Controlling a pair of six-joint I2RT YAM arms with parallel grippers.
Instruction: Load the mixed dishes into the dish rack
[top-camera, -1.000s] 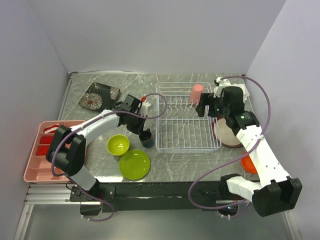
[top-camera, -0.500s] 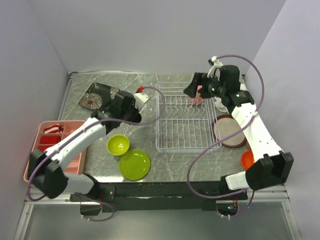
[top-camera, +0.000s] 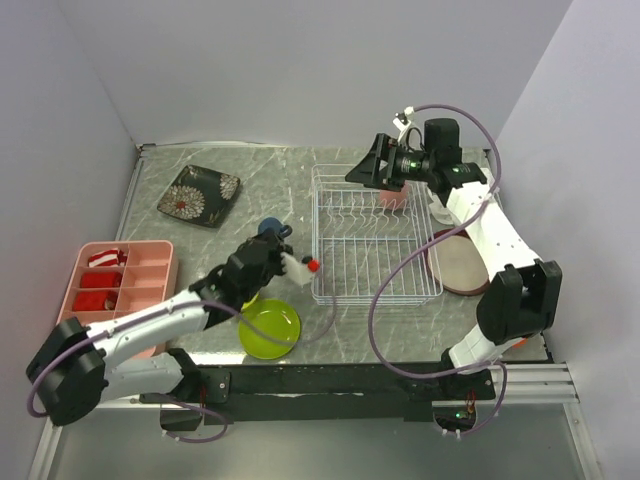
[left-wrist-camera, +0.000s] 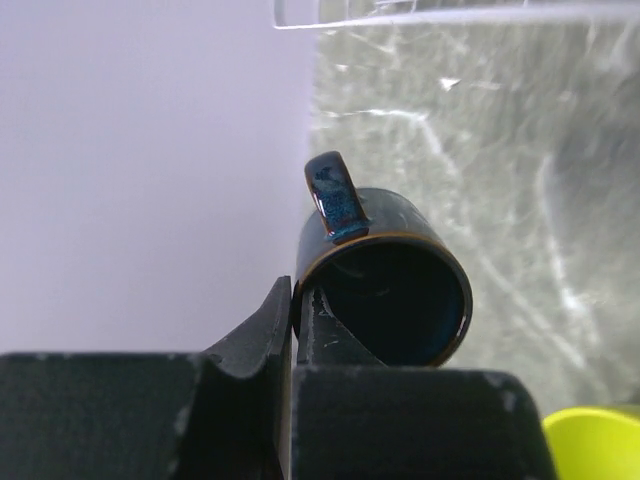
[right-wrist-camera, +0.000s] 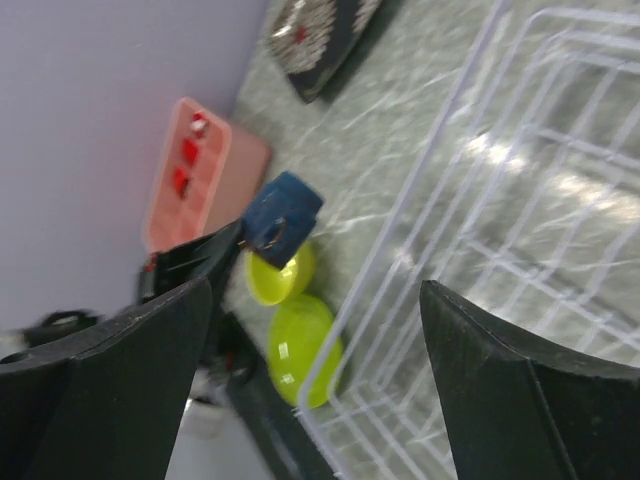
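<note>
Left gripper (left-wrist-camera: 293, 300) clamped on the rim of the dark navy cup (left-wrist-camera: 385, 270), which is held in the air, on its side, just left of the dish rack (top-camera: 317, 240) and farther back than the lime green plate (top-camera: 270, 328). Right gripper (right-wrist-camera: 315, 288) has its jaws wide apart and holds nothing, over the far end of the rack by the salmon cup (top-camera: 392, 197). Black floral plate (top-camera: 199, 194) far left, brown round plate (top-camera: 460, 265) right of the rack.

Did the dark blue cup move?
Yes. The dark blue cup left the table beside the dish rack's near-left corner; the left tool now holds it up, farther from the rack.
</note>
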